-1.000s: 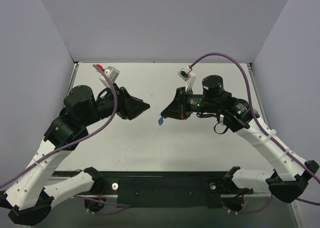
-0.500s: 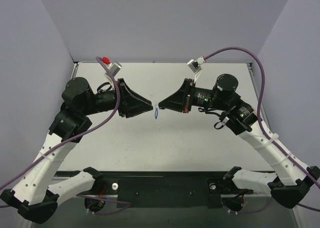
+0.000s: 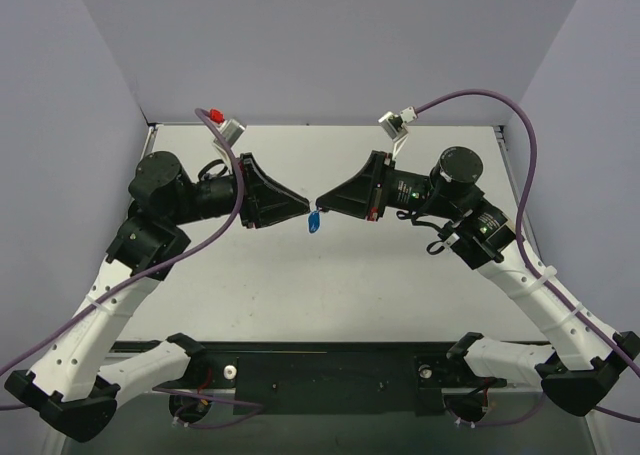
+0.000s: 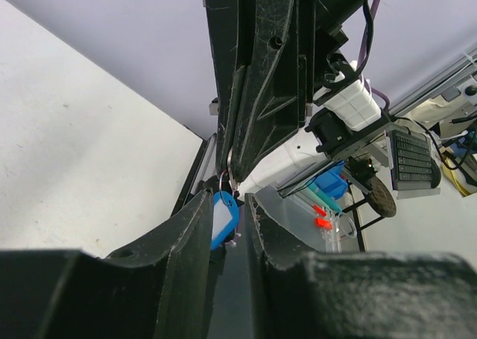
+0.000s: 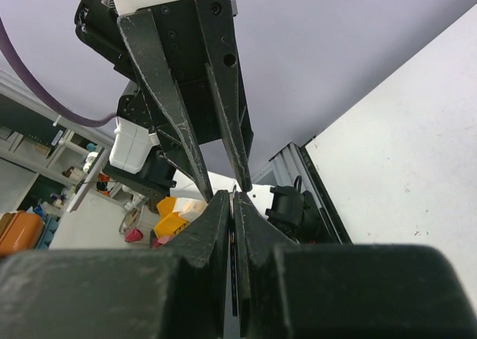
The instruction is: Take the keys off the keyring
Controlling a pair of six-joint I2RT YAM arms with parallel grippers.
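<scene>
Two robot arms, the left arm [image 3: 120,275] and the right arm [image 3: 525,270], stand over one white worktop [image 3: 330,295]. There are two grippers, the left gripper [image 3: 300,211] and the right gripper [image 3: 322,201], and two purple cables, the left cable [image 3: 232,190] and the right cable [image 3: 470,97]. One blue tag [image 3: 314,221] hangs on one keyring [image 4: 226,181]. The keys are not in clear view.

Tip to tip, left gripper [image 3: 304,211] jaws ajar, right gripper [image 3: 321,201] jaws closed.

You are seeing the left gripper [image 3: 304,211] and right gripper [image 3: 321,201] meeting tip to tip over the middle of the worktop [image 3: 300,295], each blocking the other's way across. The blue tag [image 4: 223,216] under the keyring [image 4: 225,181] is hanging from the right jaws' tips. Walls [image 3: 80,95] are hemming you in left, right and far; bare worktop is lying nearward.
</scene>
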